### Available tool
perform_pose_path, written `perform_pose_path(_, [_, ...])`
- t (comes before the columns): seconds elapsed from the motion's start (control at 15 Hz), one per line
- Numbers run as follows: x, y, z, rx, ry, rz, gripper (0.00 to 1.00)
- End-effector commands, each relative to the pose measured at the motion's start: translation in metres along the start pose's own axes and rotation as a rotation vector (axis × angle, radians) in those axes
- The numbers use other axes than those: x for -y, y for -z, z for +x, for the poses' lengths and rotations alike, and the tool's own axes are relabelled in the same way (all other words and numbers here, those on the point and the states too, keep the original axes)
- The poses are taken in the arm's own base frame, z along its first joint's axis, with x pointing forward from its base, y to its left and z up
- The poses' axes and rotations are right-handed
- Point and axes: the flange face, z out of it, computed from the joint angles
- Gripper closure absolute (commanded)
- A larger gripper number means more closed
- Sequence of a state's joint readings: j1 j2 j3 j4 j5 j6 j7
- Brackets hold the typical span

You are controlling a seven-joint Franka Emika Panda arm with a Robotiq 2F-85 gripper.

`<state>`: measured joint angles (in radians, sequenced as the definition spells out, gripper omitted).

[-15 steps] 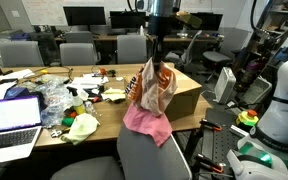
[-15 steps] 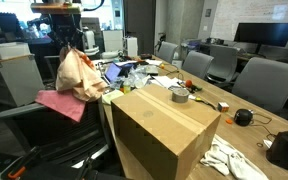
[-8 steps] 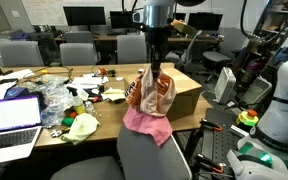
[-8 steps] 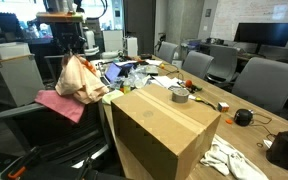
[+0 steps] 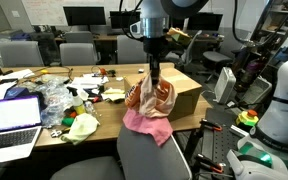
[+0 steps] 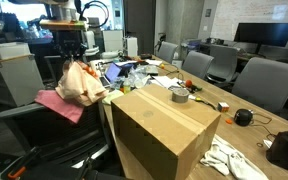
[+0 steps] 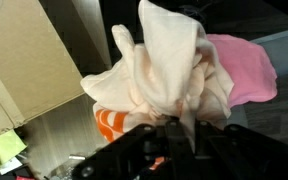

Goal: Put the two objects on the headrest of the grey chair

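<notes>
My gripper (image 5: 155, 72) is shut on the top of a cream and orange cloth bundle (image 5: 149, 97), which hangs down onto a pink cloth (image 5: 149, 124) draped over the headrest of the grey chair (image 5: 149, 155). In an exterior view the bundle (image 6: 80, 82) rests against the pink cloth (image 6: 62, 103) on the chair's top edge. In the wrist view the cream cloth (image 7: 169, 65) fills the middle, pinched between my fingers (image 7: 174, 128), with the pink cloth (image 7: 246, 65) behind it.
A large cardboard box (image 5: 189, 95) stands on the table right beside the chair; it also shows in an exterior view (image 6: 164, 130). The table holds a laptop (image 5: 11, 118), plastic bags, tape and clutter. More chairs and monitors stand behind.
My gripper has come down with the cream bundle, which now sags onto the pink cloth on the headrest.
</notes>
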<state>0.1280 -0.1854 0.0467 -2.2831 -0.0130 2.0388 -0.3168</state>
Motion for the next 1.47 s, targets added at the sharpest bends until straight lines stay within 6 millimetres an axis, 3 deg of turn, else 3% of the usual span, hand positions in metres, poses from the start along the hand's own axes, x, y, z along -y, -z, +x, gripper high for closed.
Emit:
perform_pose_path(0.0, [-0.001,-0.006,0.013,0.004,-0.004,-0.015,0.98])
perform_pose_path(0.67, [-0.002,-0.058,0.028,0.091,-0.015,-0.046,0.98])
perform_pose_path(1.4, [-0.004,-0.062,0.032,0.098,-0.024,-0.043,0.98])
